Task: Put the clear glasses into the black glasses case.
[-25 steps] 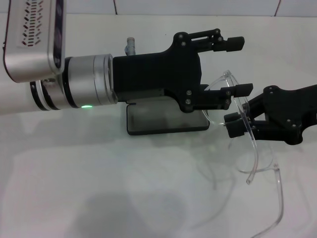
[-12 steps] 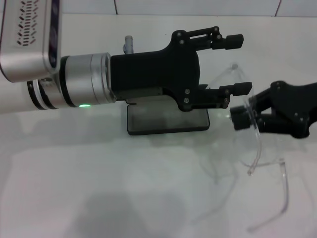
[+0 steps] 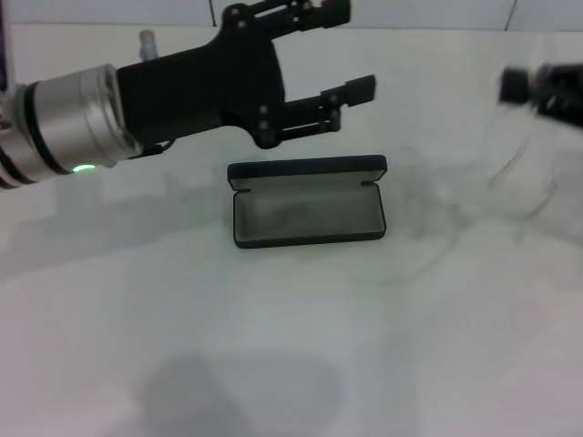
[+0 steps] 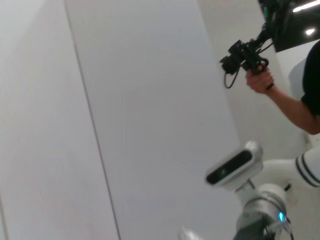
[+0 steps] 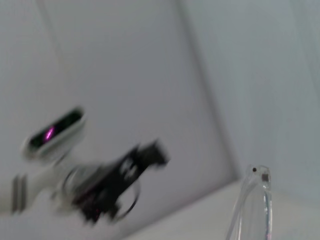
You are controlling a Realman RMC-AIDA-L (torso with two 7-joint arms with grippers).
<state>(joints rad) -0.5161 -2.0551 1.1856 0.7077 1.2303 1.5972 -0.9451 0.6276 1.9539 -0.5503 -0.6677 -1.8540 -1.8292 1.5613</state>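
Left gripper [image 3: 344,50]: jaws wide apart, nothing between them. It hangs in the air above the white table [image 3: 291,364], off the surface.

The black glasses case [image 3: 308,211] sits just below and slightly nearer to us than the left fingertips, flat on the table. It isn't touching the gripper. The lid is open and stands along the far edge. We see grey lining and nothing solid inside.

Right gripper [image 3: 539,86]: up at the far right edge of the head view, well apart from the left gripper and well to the right of the case. It reads as a dark smear, so we can't tell its grip state.

The clear glasses [image 5: 254,205]: the right wrist view shows one clear arm and part of the lens close in front of that camera, with a small dark dot at the top end. In the head view they are only faint clear streaks hanging under the right gripper, above the table and clear of the case. We can't confirm contact between gripper and glasses from either view.

The left wrist view faces away from the table at a pale panelled wall. A person's hand [image 4: 260,80] holds a black handheld device [image 4: 242,52] there. The right arm's wrist camera [image 4: 234,167] shows lower down.
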